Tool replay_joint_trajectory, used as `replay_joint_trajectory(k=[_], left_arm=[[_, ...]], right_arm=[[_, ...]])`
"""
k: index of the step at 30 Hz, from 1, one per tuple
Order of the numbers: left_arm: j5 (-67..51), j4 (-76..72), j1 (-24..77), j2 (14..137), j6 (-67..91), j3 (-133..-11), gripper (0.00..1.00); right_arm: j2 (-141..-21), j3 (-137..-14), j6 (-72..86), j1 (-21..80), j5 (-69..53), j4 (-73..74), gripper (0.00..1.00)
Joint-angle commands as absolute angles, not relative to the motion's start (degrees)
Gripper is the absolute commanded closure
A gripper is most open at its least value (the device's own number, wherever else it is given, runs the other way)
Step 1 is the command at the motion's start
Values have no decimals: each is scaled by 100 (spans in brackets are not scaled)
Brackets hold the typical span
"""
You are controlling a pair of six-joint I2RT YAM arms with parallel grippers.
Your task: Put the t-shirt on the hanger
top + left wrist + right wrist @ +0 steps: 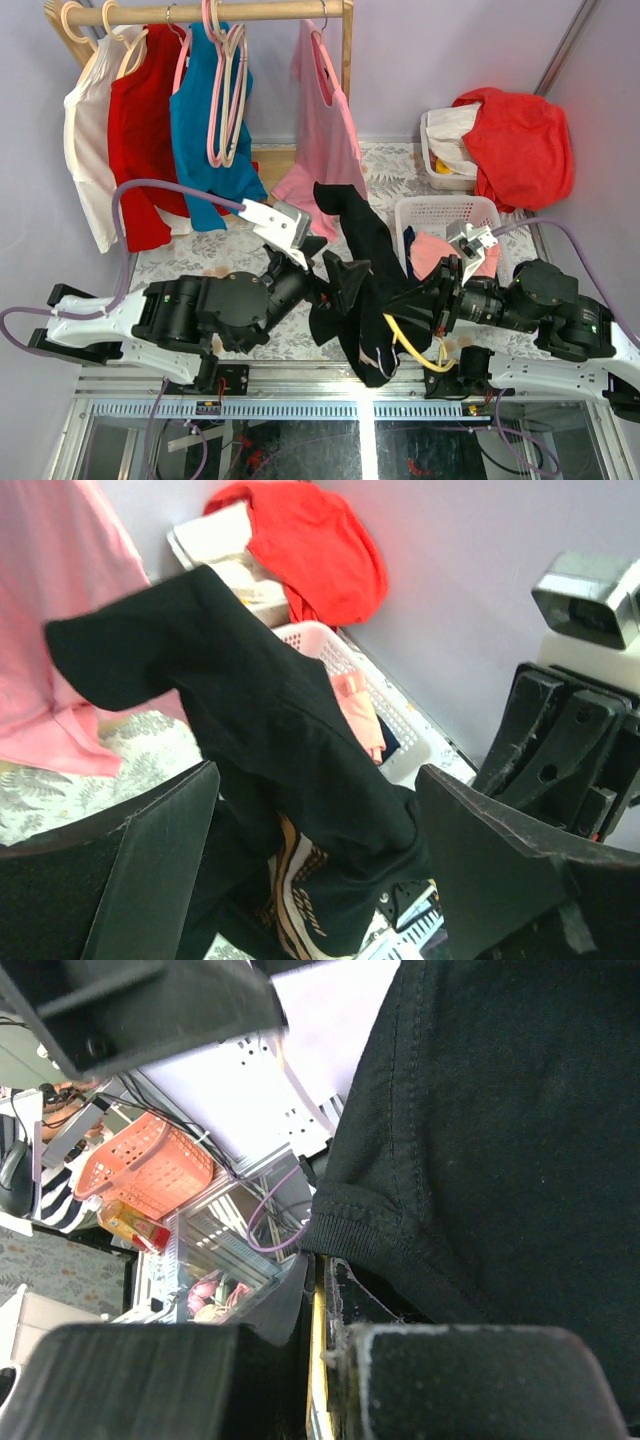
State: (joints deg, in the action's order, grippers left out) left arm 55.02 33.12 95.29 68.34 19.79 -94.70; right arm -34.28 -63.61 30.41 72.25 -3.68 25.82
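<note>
The black t-shirt [365,240] hangs in a long drape between the two arms, one end raised toward the rack. In the left wrist view the t-shirt [280,710] runs between my left gripper's [318,780] wide-open fingers [150,860], its gold print [300,890] low down, and neither pad presses it. From above, the left gripper [340,280] sits against the cloth's left side. My right gripper [415,308] is shut on the yellow hanger [412,348], whose thin yellow edge [317,1360] shows between the closed fingers. The t-shirt's ribbed collar [360,1230] lies just over the right gripper [325,1280].
A wooden rack [230,12] at the back holds white, red, teal and pink shirts [325,130] and pink hangers [228,100]. A white basket [445,212] of clothes stands right of the t-shirt. A bin under red cloth [520,140] is at the back right.
</note>
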Motion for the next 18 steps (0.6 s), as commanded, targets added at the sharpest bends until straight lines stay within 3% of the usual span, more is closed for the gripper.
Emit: replay_joint_trajectory(k=[1, 9, 14, 18], left_arm=[[5085, 2543, 10993, 6631, 2782, -9048, 20], [4649, 2274, 10256, 6626, 3166, -8710, 20], [4509, 2315, 9885, 6575, 3332, -8568, 29], [4582, 2418, 9721, 6487, 3443, -8482, 29]], right_arm=[[-3579, -6390, 2867, 7207, -277, 1650, 100], [-3733, -6318, 2765, 7207, -20, 1487, 100], [-3736, -6216, 2727, 7207, -11, 1324, 100], [-3729, -6229, 2694, 7207, -75, 1274, 100]])
